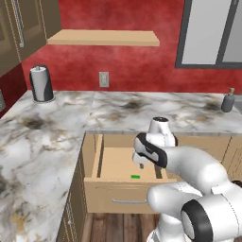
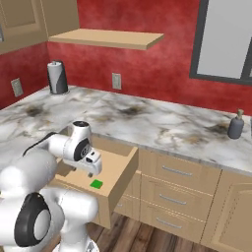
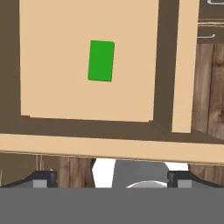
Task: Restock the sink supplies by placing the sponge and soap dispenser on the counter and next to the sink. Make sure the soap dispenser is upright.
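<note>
You are looking at an open drawer [image 1: 123, 163] pulled out from under the counter [image 1: 142, 111], and it is the landmark for everything else. Inside the drawer lies the sponge [image 3: 101, 60], a flat green block resting on the wooden floor, apart from every wall; in the right base view you see the sponge close to the drawer's front panel. The drawer is one undivided compartment, and you can make out nothing else in it.

Your gripper [image 1: 141, 163] hangs over the drawer, above and just behind the sponge, touching nothing. In the hand view its two dark fingertips [image 3: 43, 178] stand far apart, so the jaws are spread wide with nothing between them.

Well away from the drawer, the soap dispenser [image 2: 236, 125] stands upright on the counter, far along toward the window [image 2: 226, 39] side. On the opposite side of the drawer, a silver-grey canister [image 1: 41, 83] stands at the back of the counter against the red wall [image 1: 118, 61], below a wooden shelf [image 1: 104, 38]
</note>
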You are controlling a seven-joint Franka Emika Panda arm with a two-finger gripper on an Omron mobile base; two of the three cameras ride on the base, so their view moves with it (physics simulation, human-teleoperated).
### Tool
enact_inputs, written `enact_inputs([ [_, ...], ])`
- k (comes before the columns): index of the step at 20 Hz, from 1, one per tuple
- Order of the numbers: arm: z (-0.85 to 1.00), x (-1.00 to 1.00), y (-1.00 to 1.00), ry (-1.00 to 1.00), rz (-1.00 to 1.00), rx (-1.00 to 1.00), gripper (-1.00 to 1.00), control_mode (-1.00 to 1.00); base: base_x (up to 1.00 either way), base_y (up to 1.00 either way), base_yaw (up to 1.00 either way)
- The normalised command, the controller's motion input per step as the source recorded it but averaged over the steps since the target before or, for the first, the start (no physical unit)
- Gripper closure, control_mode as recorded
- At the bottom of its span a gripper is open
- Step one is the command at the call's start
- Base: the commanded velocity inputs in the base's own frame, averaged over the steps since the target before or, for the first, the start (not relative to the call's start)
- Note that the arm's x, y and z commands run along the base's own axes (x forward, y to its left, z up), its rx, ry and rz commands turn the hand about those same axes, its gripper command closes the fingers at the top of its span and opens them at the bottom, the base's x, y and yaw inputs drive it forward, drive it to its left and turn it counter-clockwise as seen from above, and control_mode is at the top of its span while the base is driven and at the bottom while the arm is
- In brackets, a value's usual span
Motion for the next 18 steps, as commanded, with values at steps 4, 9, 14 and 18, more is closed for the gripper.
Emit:
enact_inputs([
  [4, -0.22, 0.32, -0.01, 0.05, 0.00, 0.00, -1.00, -1.00, 0.00, 0.00, 0.00],
  [9, -0.19, 0.39, 0.00, 0.04, 0.00, 0.00, -1.00, -1.00, 0.00, 0.00, 0.00],
  [14, -0.11, 0.27, 0.03, 0.00, 0.00, -0.01, -1.00, -1.00, 0.00, 0.00, 0.00],
  [18, -0.03, 0.31, 0.06, 0.00, 0.00, -0.01, -1.00, -1.00, 0.00, 0.00, 0.00],
])
